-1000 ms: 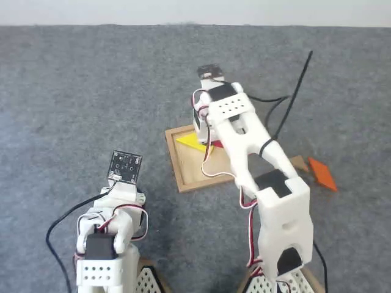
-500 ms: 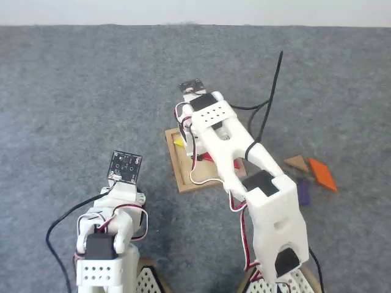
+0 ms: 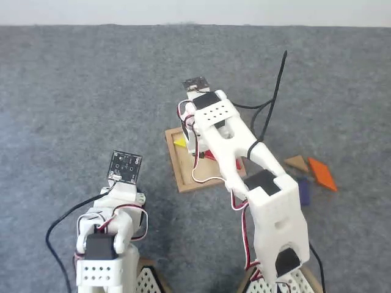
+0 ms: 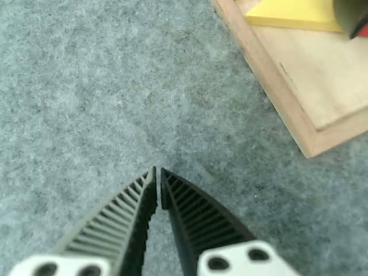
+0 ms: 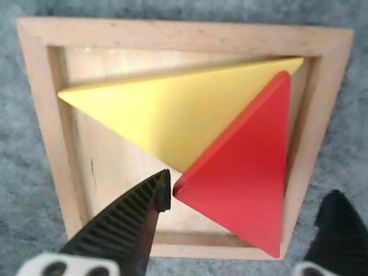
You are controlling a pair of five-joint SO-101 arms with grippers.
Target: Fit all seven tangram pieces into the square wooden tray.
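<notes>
The square wooden tray [image 5: 184, 34] holds a large yellow triangle [image 5: 167, 115] and a large red triangle [image 5: 247, 172], edge to edge. My right gripper [image 5: 247, 201] hangs open above the red triangle with nothing between its fingers. In the high view the right arm [image 3: 226, 134] covers most of the tray [image 3: 177, 165]. A brown triangle [image 3: 297, 163], an orange parallelogram [image 3: 322, 174] and a purple piece [image 3: 303, 190] lie on the carpet right of the tray. My left gripper [image 4: 157, 172] is shut and empty over bare carpet, short of the tray's corner [image 4: 287, 109].
Grey carpet covers the whole table. The left arm [image 3: 110, 238] sits folded near the front edge at the left. A black cable [image 3: 272, 104] arcs up from the right arm behind the tray.
The right arm swung left over the tray, uncovering the purple piece on the carpet, then eased slightly back. The left arm has not moved.
</notes>
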